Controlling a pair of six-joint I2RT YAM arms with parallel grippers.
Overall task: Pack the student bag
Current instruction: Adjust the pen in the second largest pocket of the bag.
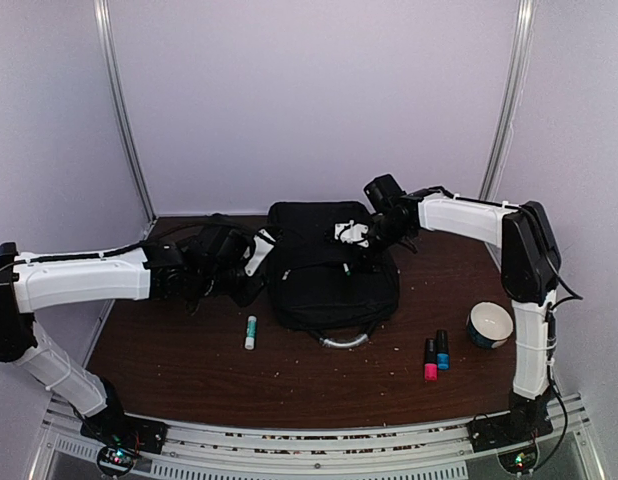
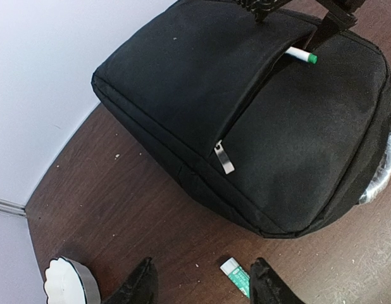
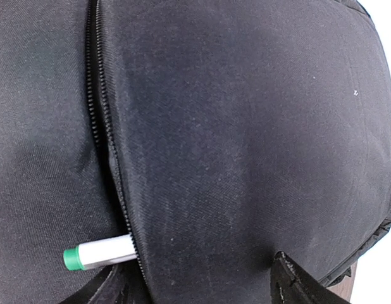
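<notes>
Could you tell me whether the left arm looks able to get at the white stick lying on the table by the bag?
Probably yes: the left pincer stands open close to the stick, which lies on bare table beside the bag, with nothing between them.

table (image 1: 189,370): dark brown wood | centre: black backpack (image 1: 329,280) | near-left: white-green tube (image 1: 250,331) | near-right: pink bottle (image 1: 430,361) beside blue bottle (image 1: 442,351), then bowl (image 1: 490,324)
</notes>
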